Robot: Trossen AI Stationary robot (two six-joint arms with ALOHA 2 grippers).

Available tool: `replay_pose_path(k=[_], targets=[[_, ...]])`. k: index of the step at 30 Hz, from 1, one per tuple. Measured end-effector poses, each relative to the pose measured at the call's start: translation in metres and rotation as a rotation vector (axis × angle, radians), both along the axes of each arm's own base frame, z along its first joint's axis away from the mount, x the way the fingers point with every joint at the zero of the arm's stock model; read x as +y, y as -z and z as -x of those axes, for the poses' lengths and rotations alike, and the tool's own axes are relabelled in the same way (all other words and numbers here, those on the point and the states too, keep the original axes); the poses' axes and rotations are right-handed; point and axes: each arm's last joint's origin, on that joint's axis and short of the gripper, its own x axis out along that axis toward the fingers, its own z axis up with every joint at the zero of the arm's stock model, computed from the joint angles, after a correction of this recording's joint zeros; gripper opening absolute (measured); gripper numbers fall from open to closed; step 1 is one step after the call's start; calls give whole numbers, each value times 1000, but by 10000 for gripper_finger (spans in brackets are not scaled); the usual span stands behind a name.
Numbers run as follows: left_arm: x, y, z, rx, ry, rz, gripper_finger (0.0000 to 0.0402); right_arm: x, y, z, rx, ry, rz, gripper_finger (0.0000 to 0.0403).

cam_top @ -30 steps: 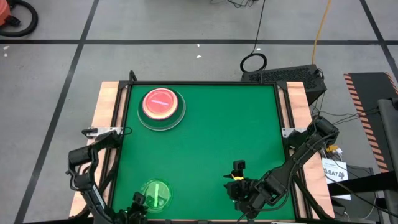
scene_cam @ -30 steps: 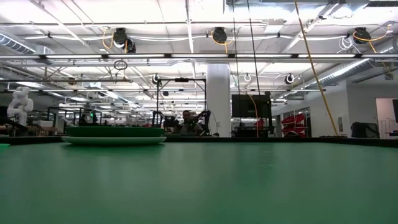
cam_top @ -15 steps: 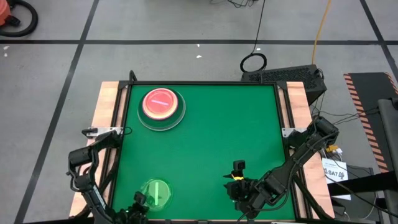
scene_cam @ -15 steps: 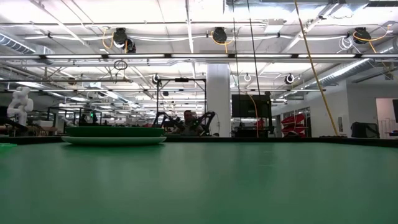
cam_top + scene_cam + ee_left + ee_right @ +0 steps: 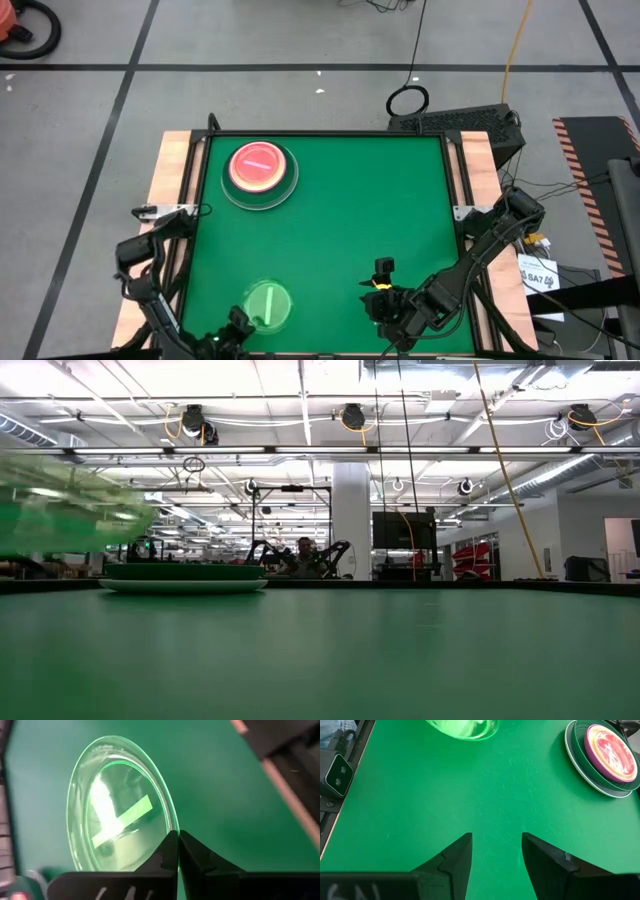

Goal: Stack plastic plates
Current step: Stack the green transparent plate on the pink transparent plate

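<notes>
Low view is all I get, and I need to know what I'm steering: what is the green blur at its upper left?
Observer: A see-through green plate, with the left gripper shut on its rim.
Operator: Where does the stack sit, seen from above?
Observer: In the far left part of the table. A pink plate lies topmost, on a dark-green plate.
Operator: And the right arm?
Observer: The right gripper waits open near the table's near edge, holding nothing.

See-through green plate (image 5: 267, 304), pinched in left gripper (image 5: 176, 851), now lifted off the table and farther toward the middle.
</notes>
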Motion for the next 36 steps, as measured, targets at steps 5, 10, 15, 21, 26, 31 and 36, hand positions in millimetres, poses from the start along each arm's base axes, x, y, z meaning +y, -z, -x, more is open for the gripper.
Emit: replay_pose_path(k=[5, 10, 15, 21, 26, 31, 36], targets=[[7, -15, -15, -26, 28, -113, 6, 0, 0, 0, 0, 0, 1, 164], [25, -35, -26, -31, 10, -218, 6, 0, 0, 0, 1, -1, 1, 164], [55, -66, -41, -61, -31, -220, 6, 0, 0, 0, 4, -14, 13, 164], [112, -103, -56, -35, -156, -240, 5, 0, 0, 0, 6, -17, 17, 164], [182, -123, -52, -50, -298, -200, 5, 0, 0, 0, 6, -19, 19, 164], [252, -125, -33, -60, -396, -63, 5, 0, 0, 0, 7, -20, 19, 164], [313, -111, -15, -106, -487, 69, 5, 0, 0, 0, 8, -29, 30, 164]])
